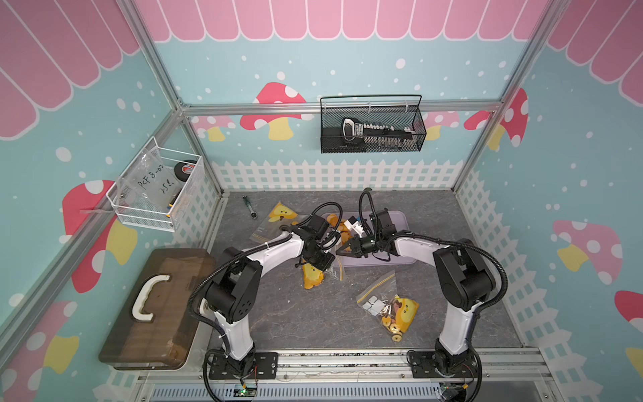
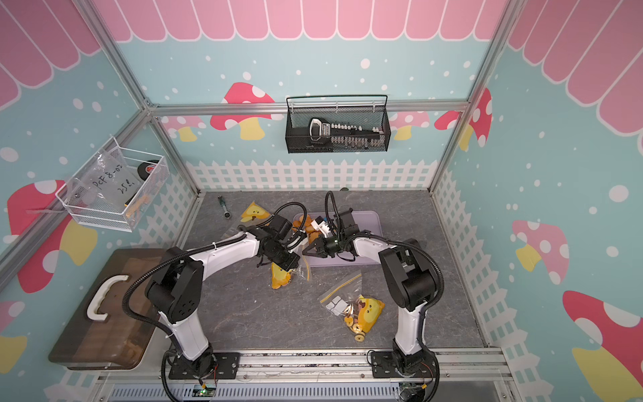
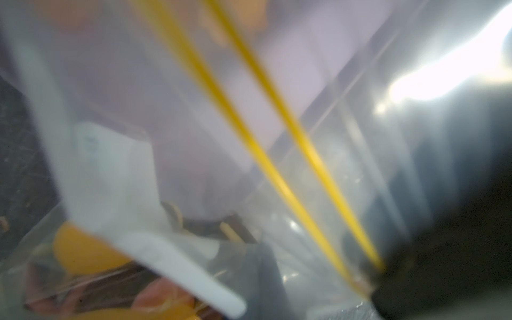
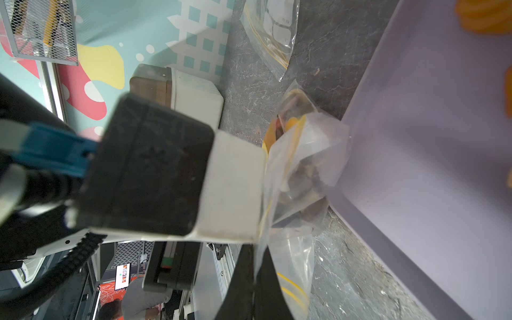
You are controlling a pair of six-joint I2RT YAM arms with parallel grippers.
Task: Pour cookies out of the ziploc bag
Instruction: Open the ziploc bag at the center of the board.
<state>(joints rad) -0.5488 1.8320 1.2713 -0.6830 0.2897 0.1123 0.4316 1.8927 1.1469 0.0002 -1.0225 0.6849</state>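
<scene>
Nearest, well in front of the tray [image 1: 403,219], a second bag [image 1: 386,306] lies flat on the bench [image 1: 295,323], holding ring-shaped biscuits and white blocks. At the tray's near-left corner the ziploc bag [image 4: 310,138] rests against the tray wall, with the brown and orange cookies [image 4: 307,177] inside it. The left arm [image 1: 278,249] has its jaws clamped on the bag's plastic; its wrist view is blurred. The right arm [image 1: 414,243] has its jaws clamped on the bag's yellow-striped mouth. Orange cookies [image 1: 344,230] lie inside the tray's left end. Farther off, left of the tray, a third bag [image 1: 278,215] lies flat.
</scene>
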